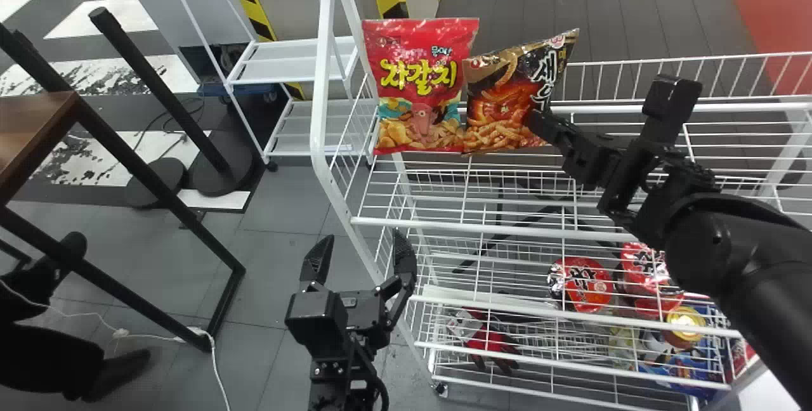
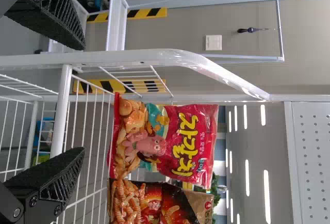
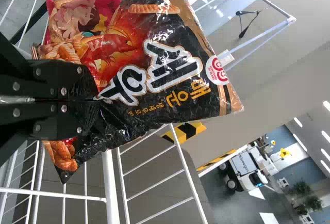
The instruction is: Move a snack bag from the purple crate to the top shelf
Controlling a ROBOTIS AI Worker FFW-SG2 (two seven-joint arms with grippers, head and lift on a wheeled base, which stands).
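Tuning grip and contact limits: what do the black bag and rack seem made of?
Black bag: glossy, probably thin plastic or foil-lined film; creases and sharp highlights show.
Rack: likely metal, smooth white paint or coating; slim wires, bent tube, soft sheen.

White wire rack (image 1: 320, 81), several tiers. Top shelf (image 1: 444, 225): red snack bag (image 1: 419, 87) upright nr the L end; black/brown snack bag (image 1: 507, 100) tilted just beside it, can't tell if its btm edge rests on the wire. Lower down, toward R: 2 red round packs (image 1: 583, 284), a yellow-topped tub (image 1: 685, 319), blue pkg (image 1: 688, 373). Farther L, low: red/dark glove-like item (image 1: 488, 341).
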